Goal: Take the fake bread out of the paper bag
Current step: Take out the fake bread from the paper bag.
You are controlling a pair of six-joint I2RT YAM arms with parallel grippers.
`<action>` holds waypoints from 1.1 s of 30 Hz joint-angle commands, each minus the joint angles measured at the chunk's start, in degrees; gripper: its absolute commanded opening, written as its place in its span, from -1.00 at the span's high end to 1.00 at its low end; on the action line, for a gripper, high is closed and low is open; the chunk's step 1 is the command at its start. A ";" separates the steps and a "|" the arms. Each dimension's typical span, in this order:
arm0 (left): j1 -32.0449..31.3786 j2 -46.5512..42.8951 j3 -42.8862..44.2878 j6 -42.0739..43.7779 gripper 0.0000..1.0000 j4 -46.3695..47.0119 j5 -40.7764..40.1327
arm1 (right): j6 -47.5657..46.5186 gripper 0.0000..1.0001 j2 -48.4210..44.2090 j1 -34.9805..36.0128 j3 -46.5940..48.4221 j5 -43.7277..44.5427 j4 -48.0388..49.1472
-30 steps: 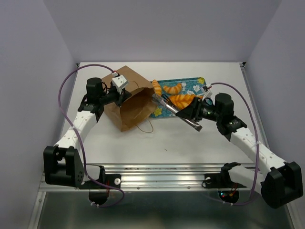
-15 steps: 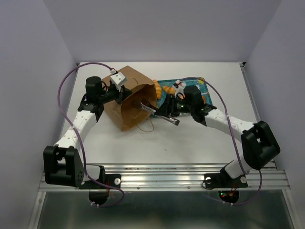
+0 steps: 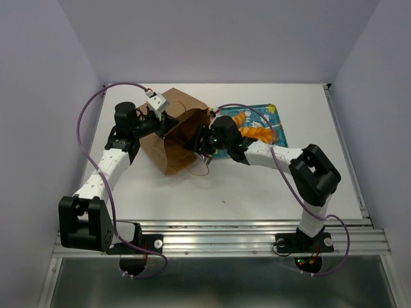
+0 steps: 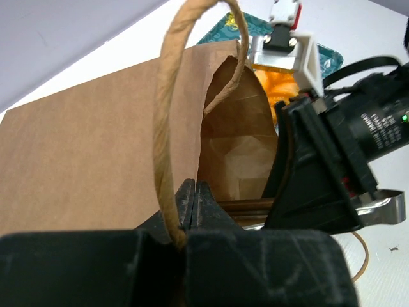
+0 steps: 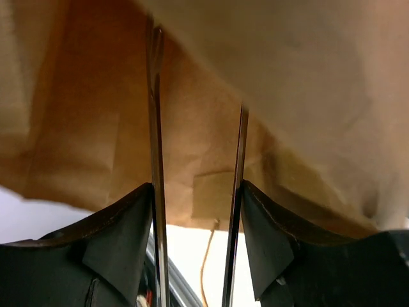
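Right wrist view: right gripper [image 5: 197, 70] inside bag [image 5: 77, 115], fingers slightly parted, holding metal tongs; left gripper [image 4: 193, 195] clamped on bag rim; bread [image 3: 255, 133] on tray [image 3: 271, 113].

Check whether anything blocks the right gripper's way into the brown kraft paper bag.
Nothing visible does. The left gripper pinches the rim of the brown kraft paper bag, holding its mouth open. The right gripper, fingers open, sits inside, with only bare paper ahead in its wrist view.
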 commanded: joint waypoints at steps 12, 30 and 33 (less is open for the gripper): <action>-0.56 -0.37 -0.39 -1.68 1.00 5.13 3.68 | 6.42 -0.24 9.12 2.61 10.10 8.48 5.54; -0.64 3.15 1.28 -0.27 1.00 4.60 7.54 | 3.96 -0.23 15.28 4.28 12.12 -2.60 12.66; -0.56 3.33 1.28 0.43 1.00 4.52 9.39 | 3.78 -0.22 16.77 4.28 13.44 -3.13 12.84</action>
